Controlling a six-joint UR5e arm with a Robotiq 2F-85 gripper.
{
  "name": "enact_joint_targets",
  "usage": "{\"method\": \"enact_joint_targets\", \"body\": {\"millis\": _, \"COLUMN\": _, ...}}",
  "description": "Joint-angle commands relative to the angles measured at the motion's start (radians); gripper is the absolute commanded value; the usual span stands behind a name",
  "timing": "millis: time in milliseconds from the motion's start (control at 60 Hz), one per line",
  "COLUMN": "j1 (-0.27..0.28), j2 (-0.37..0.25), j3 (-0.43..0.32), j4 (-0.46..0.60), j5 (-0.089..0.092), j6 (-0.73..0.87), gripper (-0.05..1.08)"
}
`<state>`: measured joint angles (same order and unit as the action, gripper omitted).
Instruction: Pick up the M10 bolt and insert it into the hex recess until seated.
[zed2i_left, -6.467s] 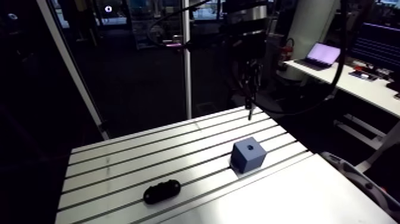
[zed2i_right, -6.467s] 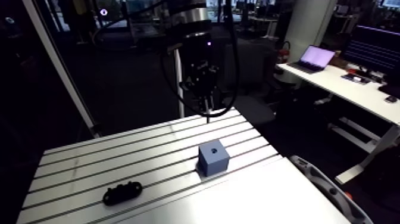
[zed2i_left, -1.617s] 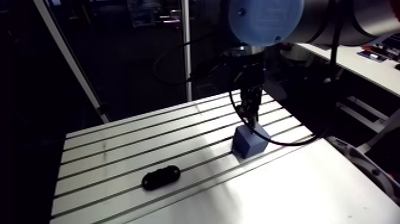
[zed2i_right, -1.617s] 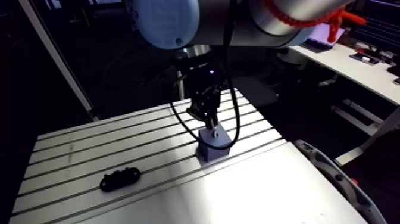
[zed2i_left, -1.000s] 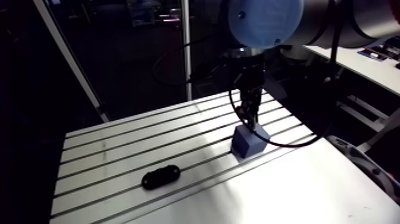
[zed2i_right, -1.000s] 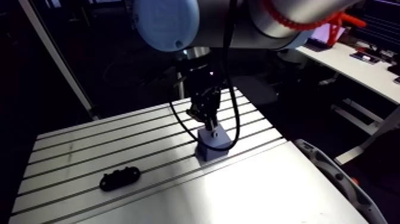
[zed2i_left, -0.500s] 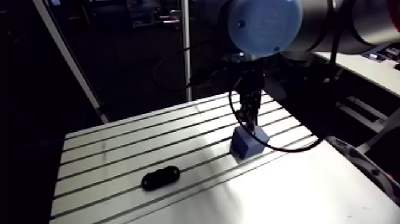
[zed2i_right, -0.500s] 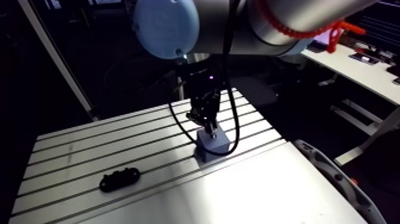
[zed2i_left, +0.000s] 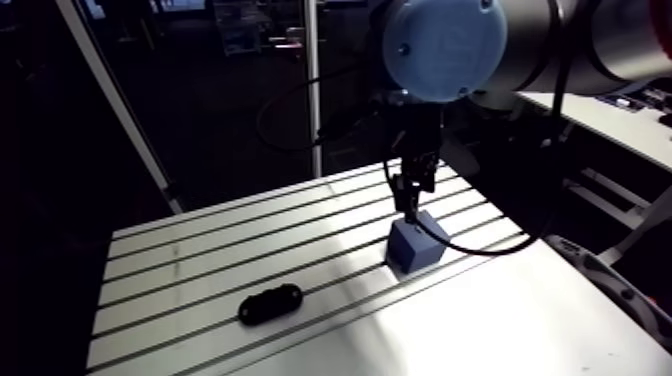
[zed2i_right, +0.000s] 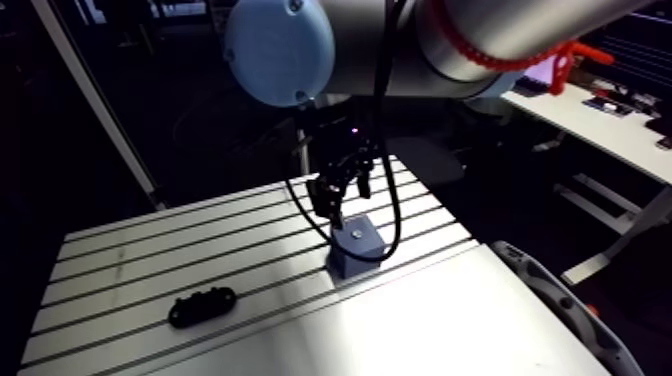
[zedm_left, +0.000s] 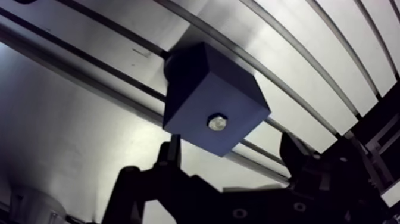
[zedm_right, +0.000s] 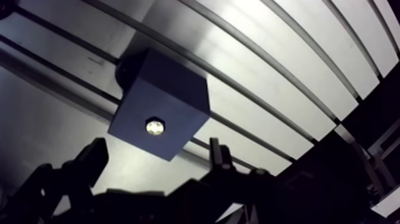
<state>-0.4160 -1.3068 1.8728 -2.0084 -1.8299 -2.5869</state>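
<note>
Gripper (zedm_left: 232, 150) has opened over the blue block (zedm_left: 196, 89) since just before; fingers are apart w/ nothing in them. Bolt (zedm_left: 217, 123) sits sunk in the block's top, shiny head showing. Block stands on the slotted table (zedm_left: 309, 71). Black part (zed2i_left: 270, 303) lies at approx. 8 o'clock from the block, well apart.

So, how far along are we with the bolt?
Done: the bolt sits sunk in the top face of the block, its shiny head showing. In hand: nothing; the gripper hangs open above the block, clear of it. Left: probably just confirming it is fully seated, which these views cannot settle.
</note>
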Motion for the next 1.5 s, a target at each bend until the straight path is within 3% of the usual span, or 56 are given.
{"method": "enact_joint_targets", "body": {"millis": 17, "j1": -0.003, "j2": -0.007, "j3": -0.002, "j4": -0.02, "j5": 0.004, "j6": 0.005, "gripper": 0.0}}
{"method": "enact_joint_targets", "body": {"millis": 283, "j1": -0.011, "j2": -0.012, "j3": 0.006, "j4": -0.031, "j5": 0.017, "j6": 0.006, "gripper": 0.01}}
{"method": "enact_joint_targets", "body": {"millis": 317, "j1": -0.011, "j2": -0.014, "j3": 0.008, "j4": -0.03, "j5": 0.017, "j6": 0.006, "gripper": 0.08}}
{"method": "enact_joint_targets", "body": {"millis": 350, "j1": -0.011, "j2": -0.014, "j3": 0.008, "j4": -0.03, "j5": 0.017, "j6": 0.006, "gripper": 0.08}}
{"method": "enact_joint_targets", "body": {"millis": 383, "j1": -0.012, "j2": -0.016, "j3": 0.008, "j4": -0.028, "j5": 0.022, "j6": 0.004, "gripper": 0.24}}
{"method": "enact_joint_targets", "body": {"millis": 400, "j1": -0.012, "j2": -0.016, "j3": 0.008, "j4": -0.028, "j5": 0.022, "j6": 0.004, "gripper": 0.24}}
{"method": "enact_joint_targets", "body": {"millis": 417, "j1": -0.013, "j2": -0.02, "j3": 0.007, "j4": -0.028, "j5": 0.027, "j6": 0.006, "gripper": 0.36}}
{"method": "enact_joint_targets", "body": {"millis": 433, "j1": -0.013, "j2": -0.02, "j3": 0.007, "j4": -0.028, "j5": 0.027, "j6": 0.006, "gripper": 0.36}}
{"method": "enact_joint_targets", "body": {"millis": 450, "j1": -0.014, "j2": -0.026, "j3": 0.006, "j4": -0.027, "j5": 0.033, "j6": 0.006, "gripper": 0.47}}
{"method": "enact_joint_targets", "body": {"millis": 467, "j1": -0.014, "j2": -0.026, "j3": 0.006, "j4": -0.027, "j5": 0.033, "j6": 0.006, "gripper": 0.47}}
{"method": "enact_joint_targets", "body": {"millis": 483, "j1": -0.015, "j2": -0.033, "j3": 0.006, "j4": -0.025, "j5": 0.043, "j6": 0.006, "gripper": 0.57}}
{"method": "enact_joint_targets", "body": {"millis": 533, "j1": -0.016, "j2": -0.041, "j3": 0.007, "j4": -0.025, "j5": 0.054, "j6": 0.006, "gripper": 0.67}}
{"method": "enact_joint_targets", "body": {"millis": 550, "j1": -0.017, "j2": -0.051, "j3": 0.007, "j4": -0.025, "j5": 0.069, "j6": 0.007, "gripper": 0.77}}
{"method": "enact_joint_targets", "body": {"millis": 567, "j1": -0.017, "j2": -0.051, "j3": 0.007, "j4": -0.025, "j5": 0.069, "j6": 0.007, "gripper": 0.77}}
{"method": "enact_joint_targets", "body": {"millis": 633, "j1": -0.031, "j2": -0.076, "j3": 0.007, "j4": -0.024, "j5": 0.105, "j6": 0.009, "gripper": 0.96}}
{"method": "enact_joint_targets", "body": {"millis": 667, "j1": -0.04, "j2": -0.083, "j3": 0.007, "j4": -0.023, "j5": 0.111, "j6": 0.011, "gripper": 1.0}}
{"method": "enact_joint_targets", "body": {"millis": 850, "j1": -0.075, "j2": -0.103, "j3": 0.001, "j4": 0.014, "j5": 0.129, "j6": 0.047, "gripper": 1.07}}
{"method": "enact_joint_targets", "body": {"millis": 983, "j1": -0.126, "j2": -0.123, "j3": 0.007, "j4": 0.063, "j5": 0.17, "j6": 0.082, "gripper": 1.08}}
{"method": "enact_joint_targets", "body": {"millis": 1017, "j1": -0.133, "j2": -0.127, "j3": 0.011, "j4": 0.064, "j5": 0.173, "j6": 0.084, "gripper": 1.08}}
{"method": "enact_joint_targets", "body": {"millis": 1133, "j1": -0.143, "j2": -0.15, "j3": 0.028, "j4": 0.06, "j5": 0.174, "j6": 0.129, "gripper": 1.08}}
{"method": "enact_joint_targets", "body": {"millis": 1300, "j1": -0.137, "j2": -0.181, "j3": 0.039, "j4": 0.066, "j5": 0.172, "j6": 0.323, "gripper": 1.08}}
{"method": "enact_joint_targets", "body": {"millis": 1500, "j1": -0.135, "j2": -0.176, "j3": 0.052, "j4": 0.064, "j5": 0.172, "j6": 0.44, "gripper": 1.08}}
